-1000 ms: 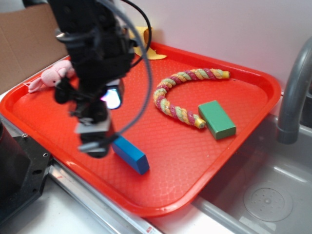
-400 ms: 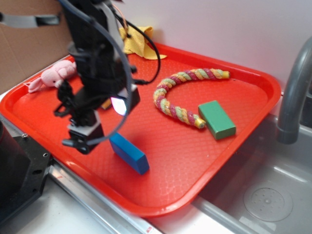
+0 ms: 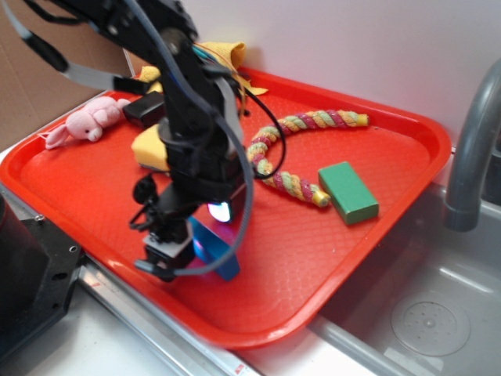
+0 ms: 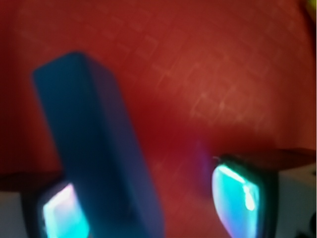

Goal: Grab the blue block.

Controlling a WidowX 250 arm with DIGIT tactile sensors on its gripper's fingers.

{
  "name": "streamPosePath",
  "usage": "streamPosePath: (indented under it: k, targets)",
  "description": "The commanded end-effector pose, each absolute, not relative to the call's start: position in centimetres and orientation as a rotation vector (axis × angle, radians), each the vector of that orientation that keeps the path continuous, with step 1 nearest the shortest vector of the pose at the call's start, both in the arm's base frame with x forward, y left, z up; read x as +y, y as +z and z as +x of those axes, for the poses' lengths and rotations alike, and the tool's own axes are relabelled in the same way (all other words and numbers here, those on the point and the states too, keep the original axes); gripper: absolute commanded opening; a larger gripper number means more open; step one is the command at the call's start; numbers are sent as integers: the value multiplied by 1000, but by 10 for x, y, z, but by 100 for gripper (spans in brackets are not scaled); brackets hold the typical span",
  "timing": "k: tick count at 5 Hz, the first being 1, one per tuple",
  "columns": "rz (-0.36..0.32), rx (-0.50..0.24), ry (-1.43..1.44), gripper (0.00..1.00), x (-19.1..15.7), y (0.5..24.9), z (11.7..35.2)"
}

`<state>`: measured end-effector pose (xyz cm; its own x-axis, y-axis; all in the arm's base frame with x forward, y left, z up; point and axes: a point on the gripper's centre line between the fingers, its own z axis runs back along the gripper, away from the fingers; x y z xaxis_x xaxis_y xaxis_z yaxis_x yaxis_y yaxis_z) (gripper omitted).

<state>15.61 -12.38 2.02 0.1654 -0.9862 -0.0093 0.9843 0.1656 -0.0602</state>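
Low in the wrist view, the gripper is seen spread wide, its two lit fingers straddling the blue block, nothing pinched yet. The block sits off-centre, hard against the lower-left finger, so a closing squeeze could be expected to skew or shove it aside. Its long axis runs from bottom centre toward upper left, near the red tray's front edge.

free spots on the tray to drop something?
Bare red plastic tray floor: near corner, between bright-blue rectangular block and green rectangular block; also the far right corner beyond the striped rope toy. Crowded: the back-left, with yellow sponge, pink plush and arm.
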Motion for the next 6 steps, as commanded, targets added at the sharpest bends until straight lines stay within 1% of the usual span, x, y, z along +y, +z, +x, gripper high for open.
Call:
streamPosePath:
  k: [1, 2, 3, 4, 5, 6]
  targets:
    - [-7, -2, -1407, 0, -121, 24, 125]
    - [3, -7, -1319, 0, -117, 36, 113]
    - [-40, -39, -1068, 0, -96, 82, 95]
    - [-72, 11, -816, 0, -76, 133, 123]
    - [-56, 86, -565, 0, -69, 171, 148]
    - [-10, 45, -314, 0, -52, 187, 161]
